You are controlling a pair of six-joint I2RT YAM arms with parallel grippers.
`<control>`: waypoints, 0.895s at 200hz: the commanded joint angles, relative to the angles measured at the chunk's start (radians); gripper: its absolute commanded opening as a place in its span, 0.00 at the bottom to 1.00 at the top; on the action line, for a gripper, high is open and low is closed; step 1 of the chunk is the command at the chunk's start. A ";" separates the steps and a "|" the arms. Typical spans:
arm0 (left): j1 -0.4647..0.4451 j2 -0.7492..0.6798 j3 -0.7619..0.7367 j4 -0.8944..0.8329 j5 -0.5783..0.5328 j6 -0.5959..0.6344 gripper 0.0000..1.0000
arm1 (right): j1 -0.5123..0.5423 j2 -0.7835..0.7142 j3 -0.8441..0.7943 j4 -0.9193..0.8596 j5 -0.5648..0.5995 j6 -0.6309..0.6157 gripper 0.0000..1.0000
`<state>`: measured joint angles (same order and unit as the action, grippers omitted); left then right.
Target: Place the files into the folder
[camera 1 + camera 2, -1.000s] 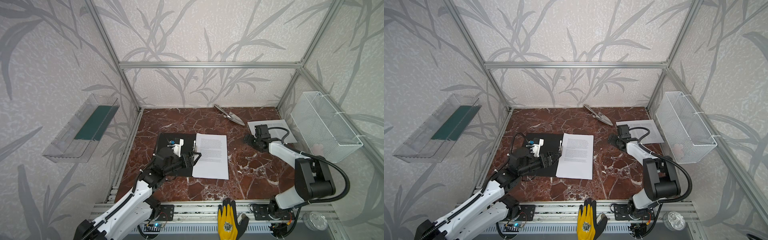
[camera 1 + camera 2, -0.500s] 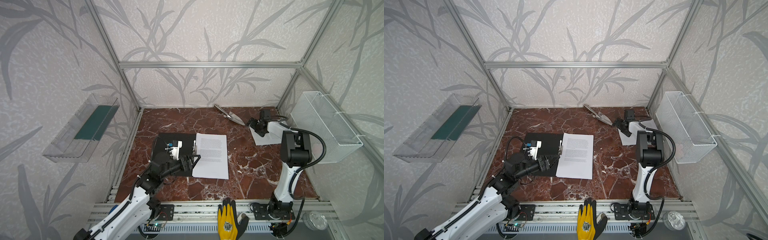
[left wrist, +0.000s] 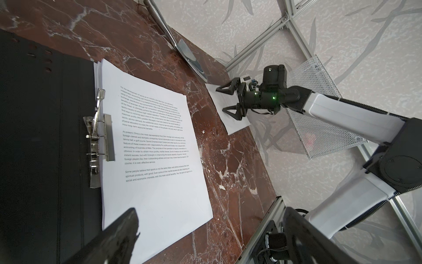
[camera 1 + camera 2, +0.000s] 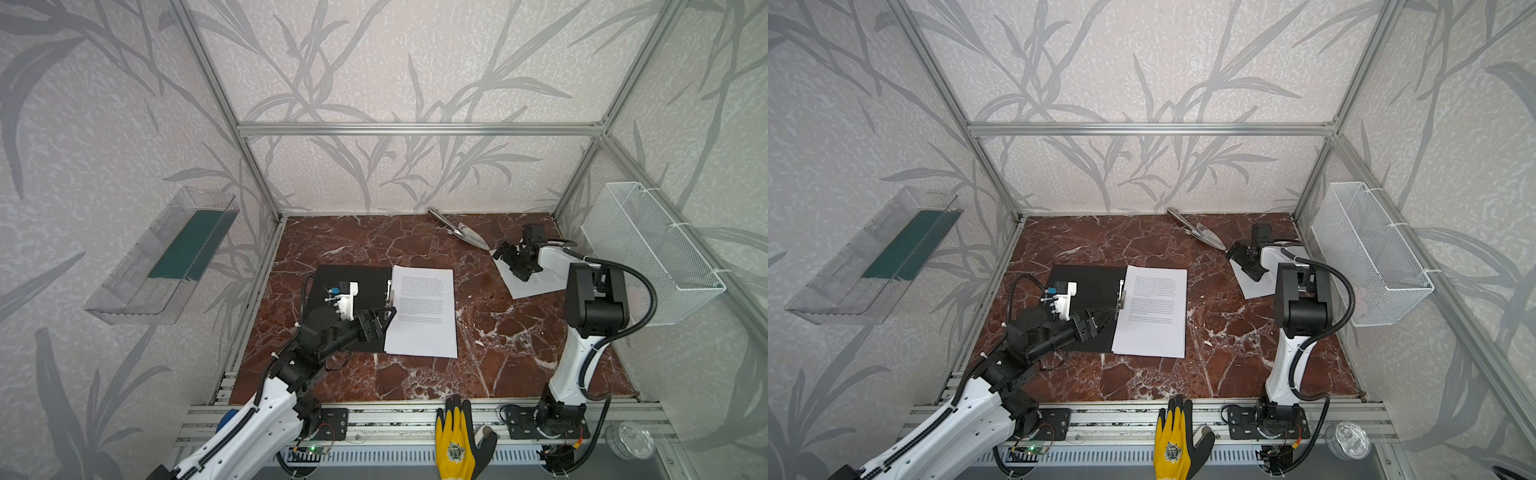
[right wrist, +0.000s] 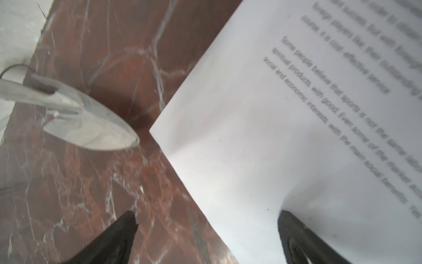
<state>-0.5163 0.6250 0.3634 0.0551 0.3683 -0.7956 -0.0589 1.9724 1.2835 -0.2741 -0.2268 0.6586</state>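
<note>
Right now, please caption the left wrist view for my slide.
Printed sheets lie by the folder clip; open right gripper over another sheet.

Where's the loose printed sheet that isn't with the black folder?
In a top view, the white printed paper sheet lies at the back right of the red marble tabletop, beside the shiny metal trowel, under the open right pincer.

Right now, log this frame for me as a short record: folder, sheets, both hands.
folder: open flat on table, clip showing
stack of sheets: flat, left edge at the clip
loose sheet: back right of table, outside the folder
left hand: open, at the stack's left edge
right hand: open, over a corner of loose sheet
trowel: lying at back of table
</note>
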 commanded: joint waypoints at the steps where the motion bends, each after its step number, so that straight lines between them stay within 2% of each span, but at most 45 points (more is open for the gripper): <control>1: -0.001 -0.031 0.001 -0.056 -0.098 0.014 0.99 | 0.004 -0.110 -0.184 0.027 -0.096 0.069 0.97; 21: -0.002 -0.032 0.015 -0.110 -0.153 0.007 0.99 | 0.008 -0.218 -0.352 0.120 -0.148 0.108 0.97; 47: -0.002 -0.016 0.000 -0.052 -0.110 -0.036 0.99 | 0.046 -0.374 -0.587 0.248 -0.177 0.142 0.96; 72: -0.001 0.027 -0.041 0.104 -0.059 -0.121 0.99 | 0.175 -0.489 -0.676 0.149 -0.074 0.092 0.95; 102: -0.001 0.169 0.048 0.085 0.046 -0.103 0.99 | 0.275 -0.715 -0.822 0.096 -0.028 0.117 0.95; 125: -0.027 0.283 0.087 0.120 0.098 -0.118 0.98 | 0.272 -0.948 -0.852 -0.016 0.042 0.095 0.96; 145: -0.103 0.383 0.148 0.118 0.087 -0.087 0.97 | 0.226 -1.106 -0.824 -0.092 0.085 0.059 1.00; 160: -0.173 0.474 0.232 0.076 0.082 -0.043 0.97 | 0.142 -1.128 -0.795 -0.096 0.054 0.042 0.99; 179: -0.257 0.608 0.346 0.045 0.092 -0.006 0.94 | 0.039 -1.058 -0.752 -0.048 -0.012 0.029 0.99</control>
<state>-0.6952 1.1210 0.5785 0.1158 0.4313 -0.8631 0.0734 0.8505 0.4763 -0.3134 -0.2111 0.7246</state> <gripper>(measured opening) 0.958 0.991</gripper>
